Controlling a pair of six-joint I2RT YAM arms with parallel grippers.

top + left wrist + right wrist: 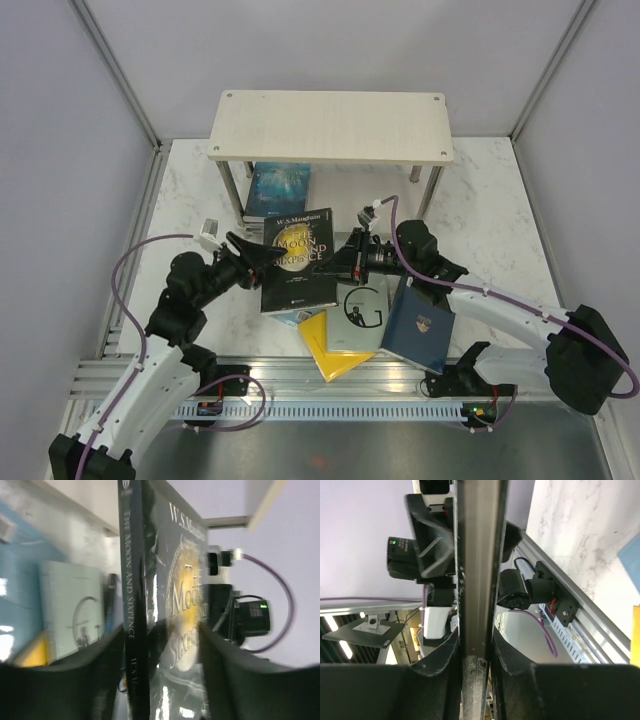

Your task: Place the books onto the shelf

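Right hand (346,262) tight on the black book (298,285); left hand (272,252) spread around its spine.

We see a white marble-patterned table top (480,200) with a grey metal rail (330,385) along its near edge. A pale wood shelf (330,125) stands at the far side on slim metal posts, and a teal book (278,190) lies flat beneath its top board. Near the front, overlapping on the marble, lie a yellow book (330,355), a white book (362,315) marked "G" and a navy book (418,325) — plus a sliver of a light blue book (290,318).
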